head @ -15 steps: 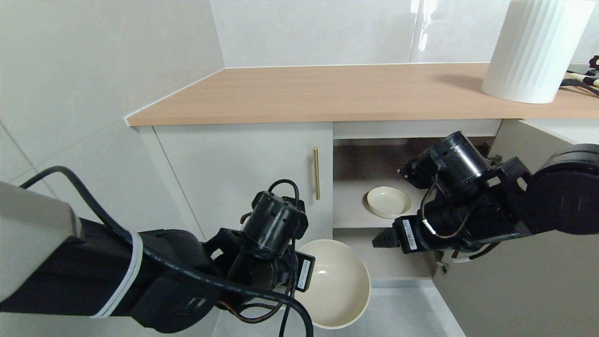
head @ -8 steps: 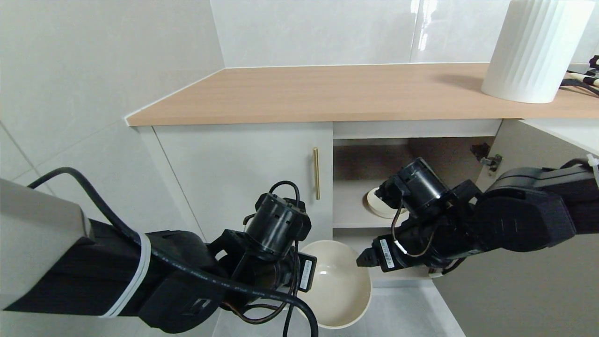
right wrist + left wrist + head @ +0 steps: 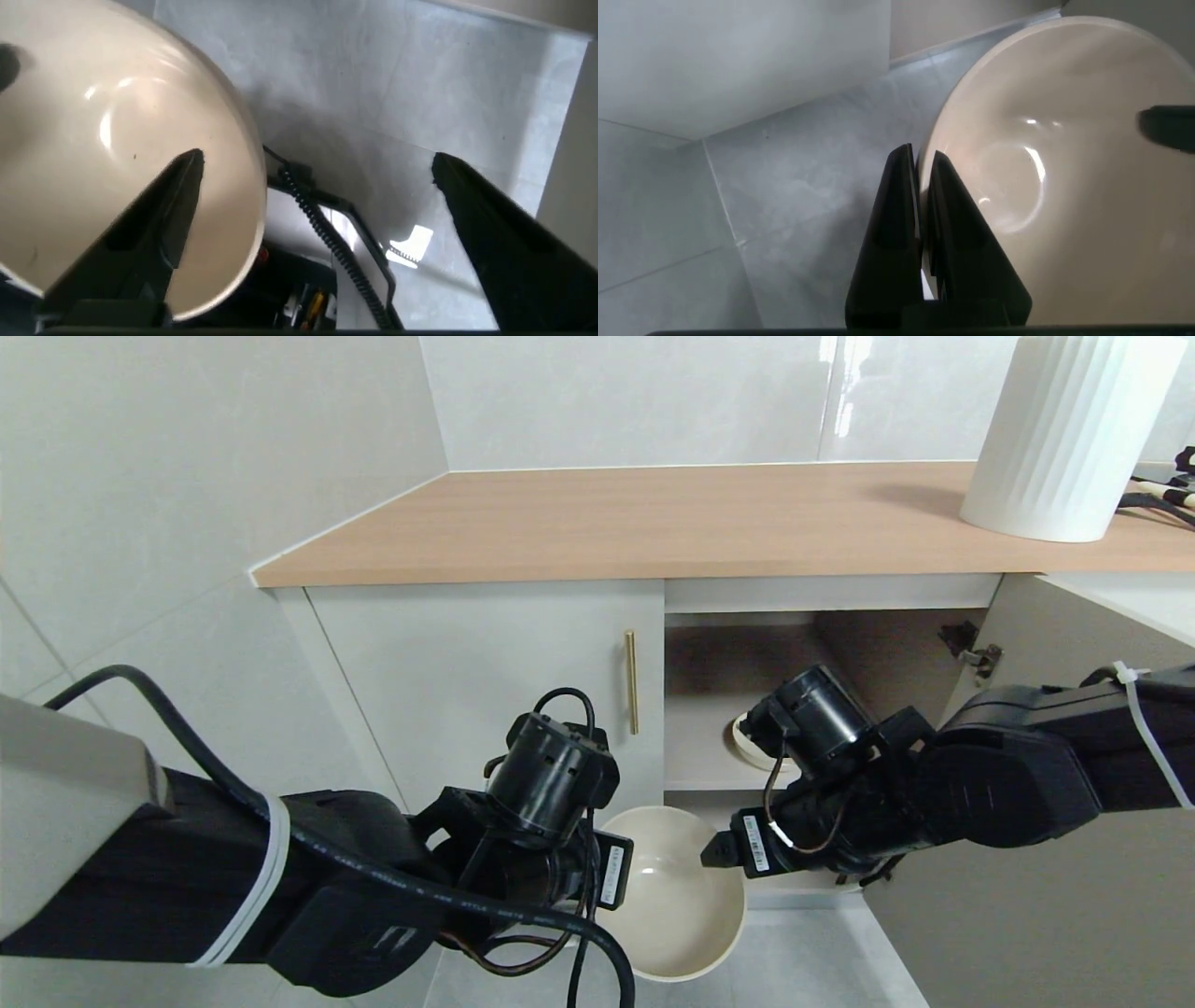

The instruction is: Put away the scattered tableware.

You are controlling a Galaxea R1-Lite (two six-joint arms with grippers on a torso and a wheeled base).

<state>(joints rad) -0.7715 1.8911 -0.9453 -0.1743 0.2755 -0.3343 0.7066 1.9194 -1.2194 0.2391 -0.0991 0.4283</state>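
The left pincer (image 3: 920,161) is pinching the bowl (image 3: 680,905) by its rim — the released right pincer (image 3: 316,166), hanging close, could knock it loose.

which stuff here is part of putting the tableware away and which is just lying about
Job: large bowl in the left gripper; small dish on the open cabinet's shelf; right gripper, fingers open, near the bowl.
Lying about: white ribbed container on the countertop.
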